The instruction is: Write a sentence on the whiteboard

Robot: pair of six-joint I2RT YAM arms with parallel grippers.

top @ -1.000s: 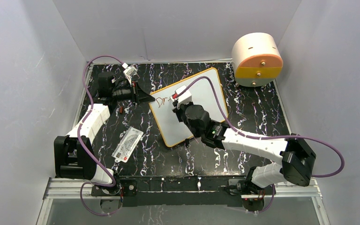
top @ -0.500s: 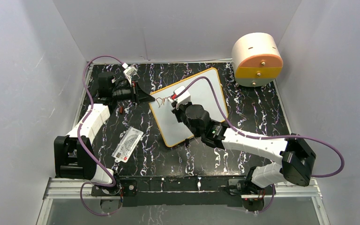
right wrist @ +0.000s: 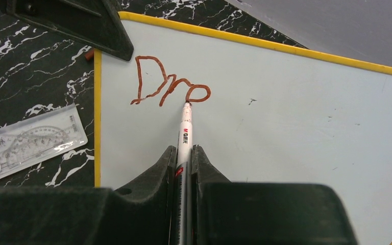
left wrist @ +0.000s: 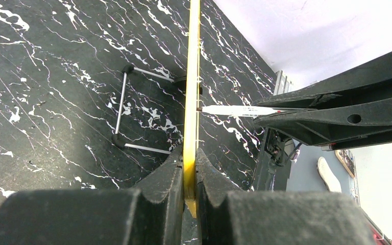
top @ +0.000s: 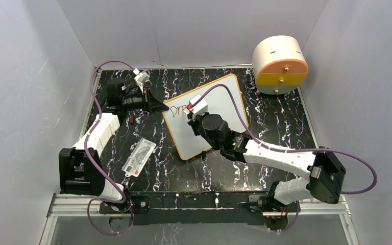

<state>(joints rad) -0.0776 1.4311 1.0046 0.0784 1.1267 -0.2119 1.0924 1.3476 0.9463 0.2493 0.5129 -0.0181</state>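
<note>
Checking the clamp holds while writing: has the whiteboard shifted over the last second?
No. In the top view the whiteboard keeps its far corner the same gap from the round box, near corner on the same table veins.

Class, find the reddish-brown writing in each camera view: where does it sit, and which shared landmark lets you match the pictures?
Top external: the writing sits at the whiteboard corner farthest left, near the picture's centre.
Left wrist: not visible; the whiteboard shows edge-on.
Right wrist: upper left, ending at the tip of the marker.
Shared landmark: the whiteboard's yellow frame.
</note>
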